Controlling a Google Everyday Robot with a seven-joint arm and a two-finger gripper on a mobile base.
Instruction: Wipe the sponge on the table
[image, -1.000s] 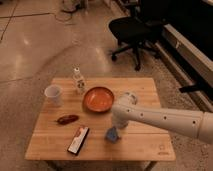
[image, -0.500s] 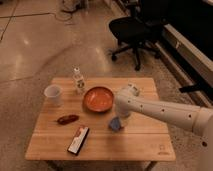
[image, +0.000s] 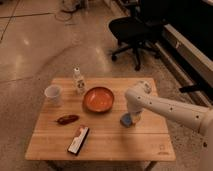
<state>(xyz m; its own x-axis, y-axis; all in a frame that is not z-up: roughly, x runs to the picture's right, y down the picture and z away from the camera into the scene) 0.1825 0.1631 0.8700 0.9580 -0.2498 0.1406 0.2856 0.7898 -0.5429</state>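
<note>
Sponge (image: 126, 121) and gripper (image: 131, 117) have slid together toward the right of the frame since a second ago, and now sit just lower right of the bowl (image: 98, 99). The gripper rests down on the sponge, with the arm reaching in from the right edge. Whether the claw clamps the sponge or is letting it go, or how wide it stands, I cannot tell. On the table are one sponge, one bowl, one cup (image: 52, 94), one bottle (image: 78, 81), one box (image: 78, 139) and one reddish lump (image: 67, 119).
</note>
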